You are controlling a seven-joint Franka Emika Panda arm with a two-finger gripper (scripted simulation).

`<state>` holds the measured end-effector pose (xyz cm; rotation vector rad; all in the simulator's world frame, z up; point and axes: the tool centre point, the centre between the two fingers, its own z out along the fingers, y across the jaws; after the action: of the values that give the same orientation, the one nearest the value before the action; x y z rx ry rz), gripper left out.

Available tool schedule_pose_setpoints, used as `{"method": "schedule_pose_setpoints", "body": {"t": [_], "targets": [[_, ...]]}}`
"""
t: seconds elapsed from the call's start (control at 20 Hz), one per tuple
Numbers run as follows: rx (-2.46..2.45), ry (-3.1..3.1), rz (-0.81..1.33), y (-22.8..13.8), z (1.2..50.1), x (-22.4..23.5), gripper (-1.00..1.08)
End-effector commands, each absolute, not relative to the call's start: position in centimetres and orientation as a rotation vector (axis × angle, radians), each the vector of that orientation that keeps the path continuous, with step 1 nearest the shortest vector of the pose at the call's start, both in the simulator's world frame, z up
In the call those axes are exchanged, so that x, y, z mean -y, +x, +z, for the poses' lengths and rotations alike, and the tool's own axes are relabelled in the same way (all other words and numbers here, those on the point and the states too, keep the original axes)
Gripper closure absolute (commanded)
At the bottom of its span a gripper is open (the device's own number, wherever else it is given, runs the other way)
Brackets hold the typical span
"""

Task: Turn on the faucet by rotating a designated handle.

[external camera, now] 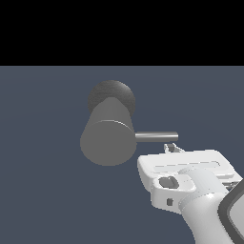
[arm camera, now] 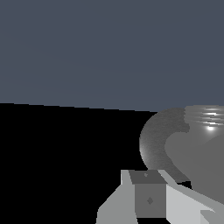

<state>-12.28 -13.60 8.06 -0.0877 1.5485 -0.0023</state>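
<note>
Faucet: fat matte-grey cylinder, flat round end facing us, dark rounded base behind it; sits mid-scene on the blue-grey floor.
Handle: skinny shiny rod poking out sideways toward the exterior view's right.
Gripper: white, tips right under the rod's far end, looks nearly touching. Spread or pressed together? Honestly can't tell.
Wrist view: a finger up close, the faucet's curved grey metal just beyond.

Not a real room at all, just a bare simulator scene: a flat slate-blue floor running up to a solid black backdrop, no walls or furniture. The grey faucet and white robot arm have that smooth, textureless render look, so it reads as a virtual test space.
</note>
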Motion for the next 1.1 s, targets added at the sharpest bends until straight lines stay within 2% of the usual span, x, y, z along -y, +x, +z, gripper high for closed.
{"method": "schedule_pose_setpoints", "body": {"t": [0.0,0.7,1.05], "targets": [[-1.550,-0.086,0.000,-12.3,8.0,13.5,1.08],[-1.570,-0.032,0.045,-12.5,7.4,12.5,1.08],[-1.570,-0.032,0.045,-12.5,9.8,12.8,1.08]]}}
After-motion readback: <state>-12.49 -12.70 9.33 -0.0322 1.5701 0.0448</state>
